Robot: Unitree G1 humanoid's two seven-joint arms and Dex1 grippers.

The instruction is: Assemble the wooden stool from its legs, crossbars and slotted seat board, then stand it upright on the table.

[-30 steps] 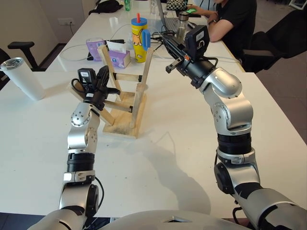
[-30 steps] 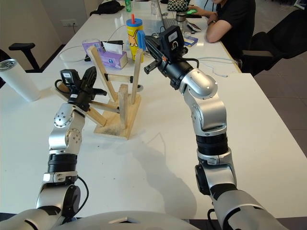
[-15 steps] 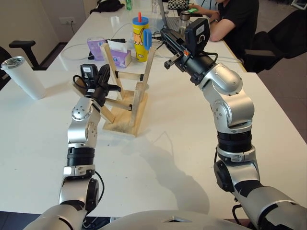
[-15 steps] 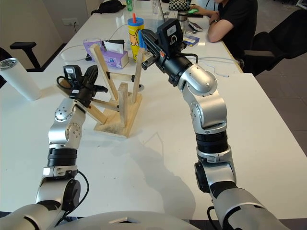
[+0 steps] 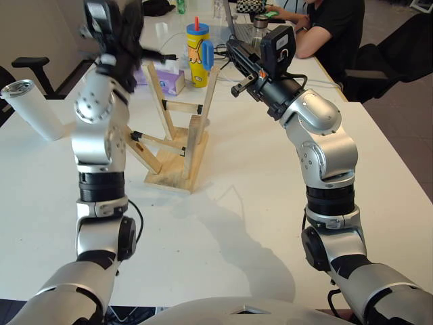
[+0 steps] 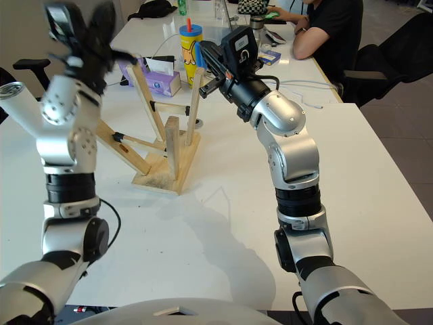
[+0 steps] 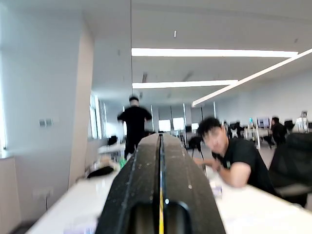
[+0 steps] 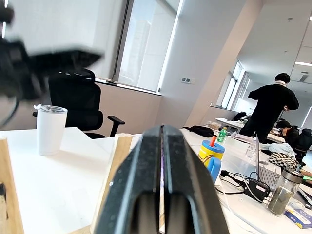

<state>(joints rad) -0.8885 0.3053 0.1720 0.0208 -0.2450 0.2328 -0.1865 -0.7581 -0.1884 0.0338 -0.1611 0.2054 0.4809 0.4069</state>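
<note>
From here the pale wooden stool (image 5: 177, 145) looks assembled but upside down, seat board flat on the white table. The left gripper (image 7: 160, 146) is raised high and the right gripper (image 8: 162, 139) is beside a leg tip, both pressed together and empty. Uprighting remains.

The right gripper (image 8: 163, 129) sits in the centre foreground, jaws pressed together, with a pale wooden stool leg (image 8: 116, 168) just beside it. Farther back on the table (image 8: 63, 180) stand a white tumbler (image 8: 50, 129) and a yellow cup (image 8: 209, 155).

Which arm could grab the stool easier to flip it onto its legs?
Right, probably. The right pincer, shut, sits just beside the top of a stool leg. The left pincer is up high, far from it.
</note>
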